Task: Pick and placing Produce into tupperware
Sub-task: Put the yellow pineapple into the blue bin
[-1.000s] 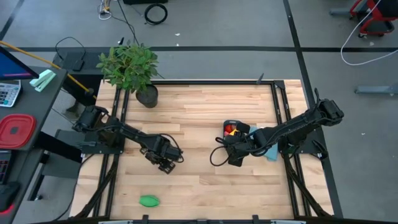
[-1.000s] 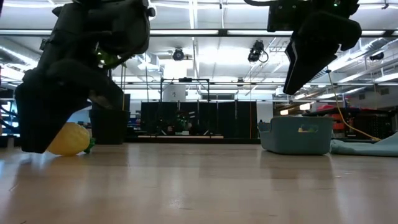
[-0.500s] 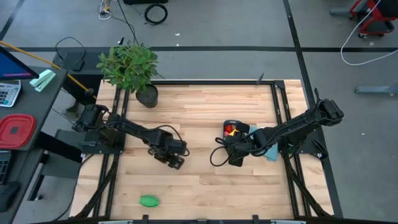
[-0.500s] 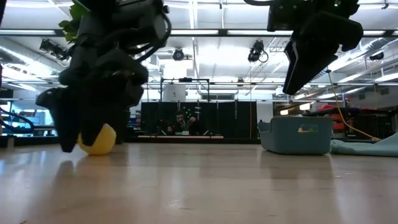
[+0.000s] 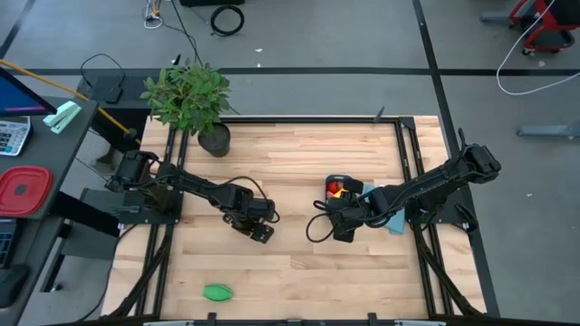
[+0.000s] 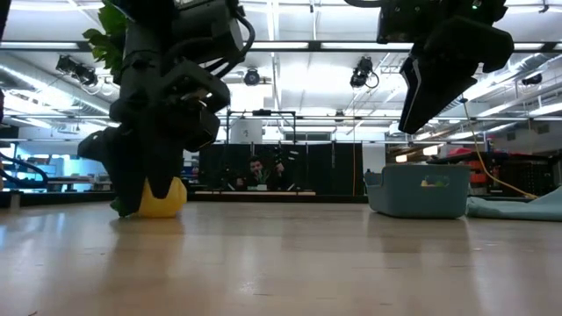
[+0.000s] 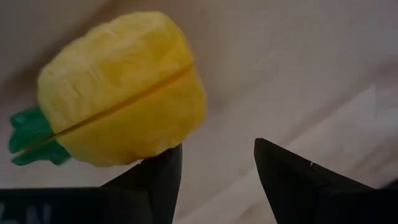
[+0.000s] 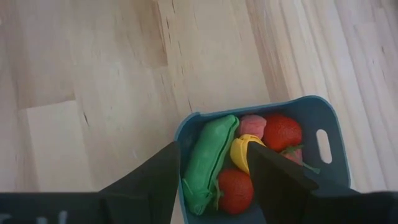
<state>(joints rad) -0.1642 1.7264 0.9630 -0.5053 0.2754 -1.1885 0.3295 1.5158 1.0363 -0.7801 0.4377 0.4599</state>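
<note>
- Left claw [image 5: 263, 233] low at the table [image 5: 299, 163] middle, fingers spread, yellow pineapple piece [image 7: 118, 115] just beside them, on the wood.
- Right claw [image 5: 339, 231] spread, hovering over blue tub [image 8: 323, 118] holding green pod [image 8: 208, 158] and strawberries [image 8: 283, 132].
- Green piece [image 5: 216, 292] lies near edge, left.

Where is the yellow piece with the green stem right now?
The yellow piece lies on the table just ahead of the left pincer, whose fingers are open. In the low view it sits left of centre, far from the tupperware.
</note>
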